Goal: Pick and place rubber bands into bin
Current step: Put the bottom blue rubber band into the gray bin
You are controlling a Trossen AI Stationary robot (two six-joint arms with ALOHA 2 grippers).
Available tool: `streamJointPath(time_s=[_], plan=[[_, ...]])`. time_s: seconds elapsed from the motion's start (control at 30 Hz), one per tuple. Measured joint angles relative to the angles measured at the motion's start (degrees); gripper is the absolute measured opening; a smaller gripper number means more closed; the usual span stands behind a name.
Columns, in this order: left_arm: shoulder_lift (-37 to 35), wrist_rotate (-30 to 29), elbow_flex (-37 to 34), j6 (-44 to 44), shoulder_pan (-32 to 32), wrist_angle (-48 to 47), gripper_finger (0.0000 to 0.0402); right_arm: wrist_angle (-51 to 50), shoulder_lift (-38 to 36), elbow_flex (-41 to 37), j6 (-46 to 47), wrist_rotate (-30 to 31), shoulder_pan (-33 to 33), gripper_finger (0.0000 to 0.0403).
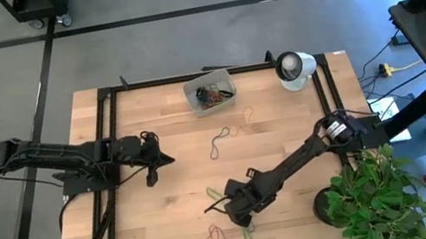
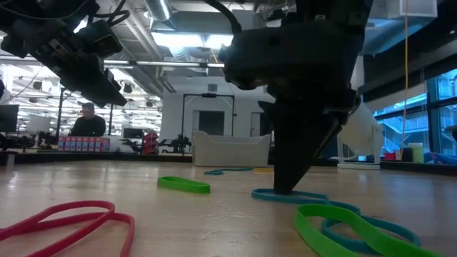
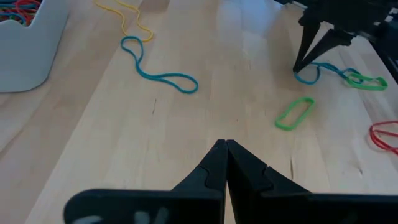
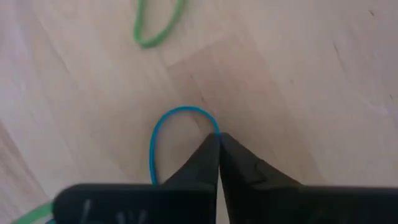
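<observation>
The bin (image 1: 210, 91) stands at the table's far middle with several rubber bands inside. Loose bands lie on the wood. These include a long teal one (image 1: 221, 140), a yellow one (image 1: 246, 116), a green one (image 3: 294, 113), a red one (image 2: 71, 218) and a blue one (image 4: 163, 134) tangled with a green one (image 3: 367, 81). My right gripper (image 4: 219, 135) stands near the table's front middle, pointing down, shut on the blue band. My left gripper (image 3: 225, 144) hovers shut and empty over the table's left part. My right gripper pinches the blue band's strand at the loop's rounded end (image 4: 211, 126) between its two fingertips. The fingers (image 2: 285, 178) come from above, pointing steeply down, with their tips at the tabletop. The band lies slack on the wood (image 2: 314, 198).
A white round object with a dark face (image 1: 294, 67) stands at the far right corner. A potted plant (image 1: 376, 196) stands at the near right corner. A black frame (image 1: 111, 137) runs along the table's edges. A green band lies between the two grippers.
</observation>
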Motion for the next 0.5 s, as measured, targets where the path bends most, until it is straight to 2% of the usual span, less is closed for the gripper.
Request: streamJointPath(time_s=[0.13,0.27,0.5], plan=[[0.00,0.00,0.00,0.00,0.00,0.00,0.0001,-1.15,-1.77,-0.33,1.45,-0.52,-0.97,0.0005],[0.02,0.00,0.00,-0.01,0.00,-0.01,0.0001,-1.66,-6.66,-0.24,1.08,1.94,-3.49,0.0003],[0.02,0.00,0.00,-0.02,0.00,-0.06,0.0001,-3.06,-15.06,-0.23,-9.56,4.39,-12.40,0.0002]])
